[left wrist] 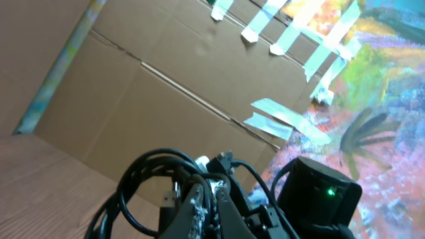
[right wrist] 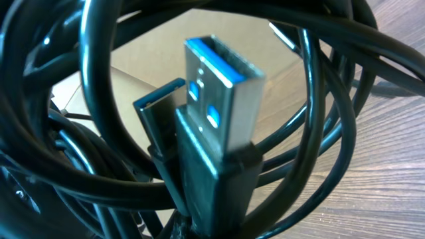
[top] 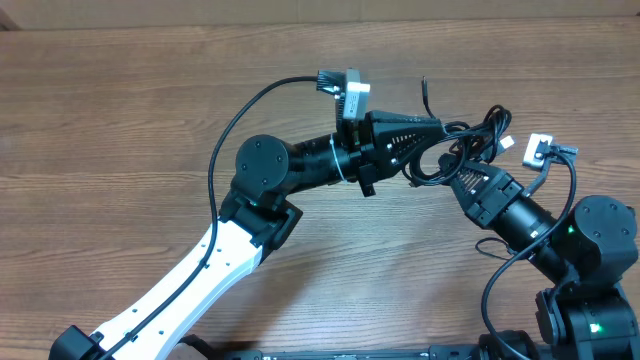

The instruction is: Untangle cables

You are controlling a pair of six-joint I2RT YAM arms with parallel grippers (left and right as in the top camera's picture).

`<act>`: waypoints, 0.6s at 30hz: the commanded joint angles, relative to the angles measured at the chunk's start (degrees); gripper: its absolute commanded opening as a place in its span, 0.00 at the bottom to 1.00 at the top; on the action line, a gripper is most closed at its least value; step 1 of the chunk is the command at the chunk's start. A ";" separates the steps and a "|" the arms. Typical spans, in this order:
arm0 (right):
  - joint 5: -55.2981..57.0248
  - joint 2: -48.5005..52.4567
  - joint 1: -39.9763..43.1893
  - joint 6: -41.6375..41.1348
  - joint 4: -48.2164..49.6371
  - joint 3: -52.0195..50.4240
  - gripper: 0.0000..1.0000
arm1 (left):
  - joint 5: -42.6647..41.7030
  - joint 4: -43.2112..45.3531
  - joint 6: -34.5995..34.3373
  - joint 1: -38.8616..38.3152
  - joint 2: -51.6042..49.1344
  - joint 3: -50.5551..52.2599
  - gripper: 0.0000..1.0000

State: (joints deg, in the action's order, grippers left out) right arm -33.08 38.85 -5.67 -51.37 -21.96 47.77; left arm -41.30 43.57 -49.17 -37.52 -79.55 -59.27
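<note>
Knotted cables (top: pixel 470 140) held between both arms right of the worktop's centre.
I read left jaws shut on the bundle as anchor; right jaws shut beside the USB plug (right wrist: pixel 222 99) end, likely to draw it free.

Counter (top: pixel 120 120): brown wood grain, running 9 to 3 o'clock in the overhead view.
Cardboard wall (left wrist: pixel 133 99): plain tan with creased seams, filling the left wrist view from 9 to 12 o'clock.
Tape strips (left wrist: pixel 285 119): pale, stuck across the cardboard's edge, 12 to 2 o'clock.
Painting (left wrist: pixel 378 119): bright orange, green, blue and pink patches, at 3 o'clock.
</note>
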 commanded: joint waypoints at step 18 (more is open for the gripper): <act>-10.69 -0.15 -0.15 5.64 -3.17 0.94 0.04 | 7.04 -2.36 2.34 2.73 0.48 -1.38 0.04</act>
State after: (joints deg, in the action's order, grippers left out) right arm -40.64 38.85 -5.67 -48.51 -24.84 47.77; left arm -37.15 41.54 -48.93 -35.51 -79.55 -59.27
